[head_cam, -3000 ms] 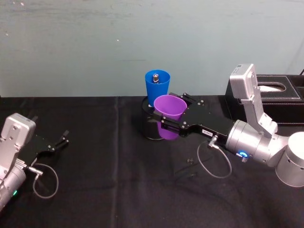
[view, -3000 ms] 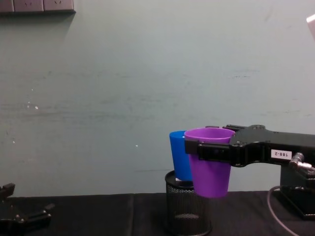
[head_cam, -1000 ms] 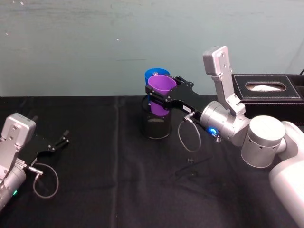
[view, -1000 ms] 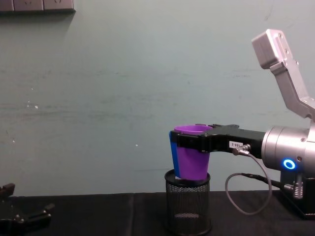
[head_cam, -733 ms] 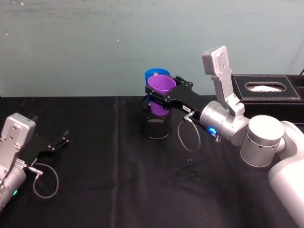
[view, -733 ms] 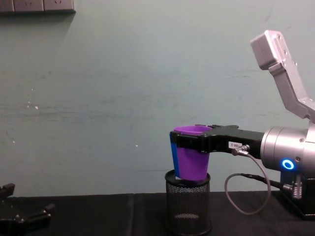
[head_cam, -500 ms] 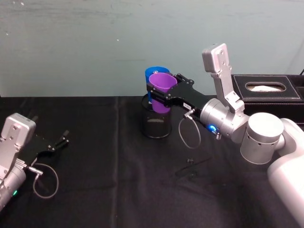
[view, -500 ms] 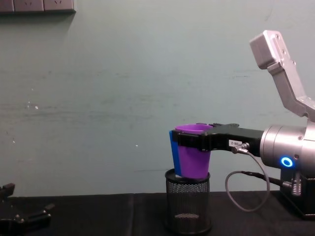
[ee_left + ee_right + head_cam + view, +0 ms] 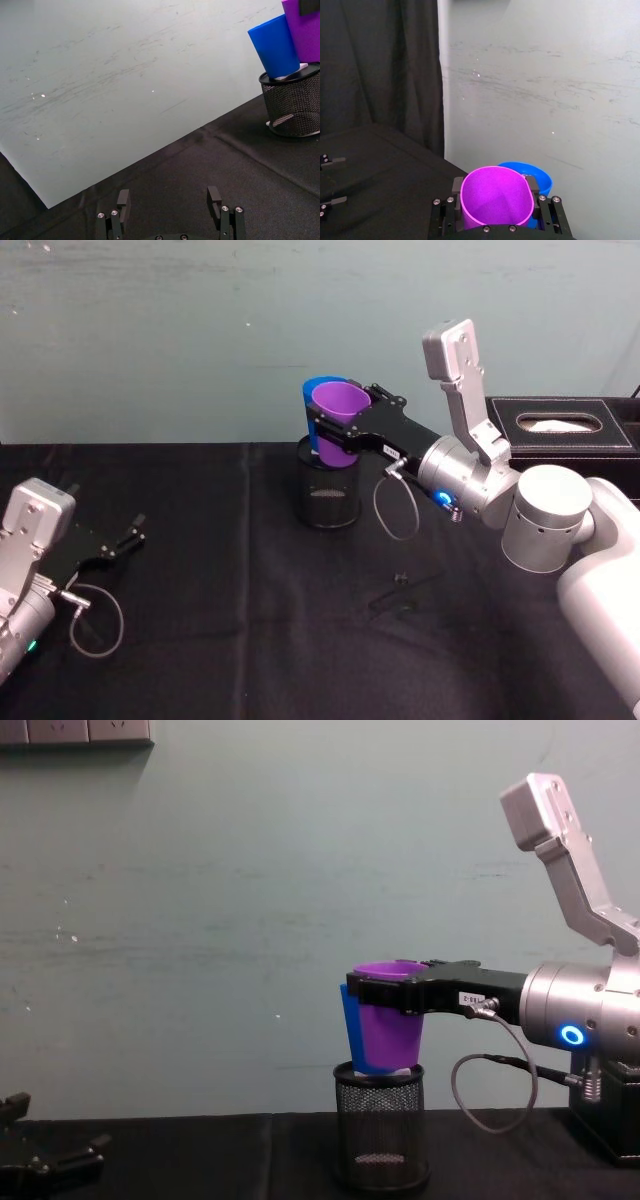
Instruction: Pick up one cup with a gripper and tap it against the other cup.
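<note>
Purple cup (image 9: pixel 390 1038), clamped in our right gripper (image 9: pixel 345 425), seems to touch the blue cup (image 9: pixel 280 47), so we tap lightly; left gripper (image 9: pixel 169 196) idles well apart, jaws parted.

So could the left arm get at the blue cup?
Probably, if it reaches that far: the open left gripper has bare cloth between it and the blue cup, whose left side is free; the right gripper holds the purple cup at its other side.

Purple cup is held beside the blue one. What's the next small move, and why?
Probably nudge the right end effector, shut on the purple cup, slightly toward the blue cup standing in the mesh holder: they sit side by side, contact unclear. Left end effector lies parked.
</note>
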`<state>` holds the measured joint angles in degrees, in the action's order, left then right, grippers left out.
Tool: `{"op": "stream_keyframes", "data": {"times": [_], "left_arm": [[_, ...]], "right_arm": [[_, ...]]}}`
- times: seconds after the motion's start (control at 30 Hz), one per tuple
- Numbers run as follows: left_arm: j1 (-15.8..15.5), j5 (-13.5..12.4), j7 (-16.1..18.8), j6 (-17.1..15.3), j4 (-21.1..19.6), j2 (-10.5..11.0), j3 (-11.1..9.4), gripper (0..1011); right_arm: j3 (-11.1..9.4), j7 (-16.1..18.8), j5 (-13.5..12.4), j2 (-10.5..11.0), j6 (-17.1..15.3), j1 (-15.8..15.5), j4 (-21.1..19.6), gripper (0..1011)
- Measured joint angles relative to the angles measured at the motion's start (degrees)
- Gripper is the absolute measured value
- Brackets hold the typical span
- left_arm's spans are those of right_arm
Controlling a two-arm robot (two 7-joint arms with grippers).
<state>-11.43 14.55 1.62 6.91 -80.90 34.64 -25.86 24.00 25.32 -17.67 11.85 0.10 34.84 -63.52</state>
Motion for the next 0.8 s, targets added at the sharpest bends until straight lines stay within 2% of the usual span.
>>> {"op": "stream_keyframes", "data": {"times": [0.8], "left_arm": [[0.0, 0.0, 0.0, 0.0, 0.0, 0.0, 0.0, 1000]], "right_arm": [[-0.1, 0.1, 0.1, -0.3, -0.1, 0.5, 0.4, 752]]}}
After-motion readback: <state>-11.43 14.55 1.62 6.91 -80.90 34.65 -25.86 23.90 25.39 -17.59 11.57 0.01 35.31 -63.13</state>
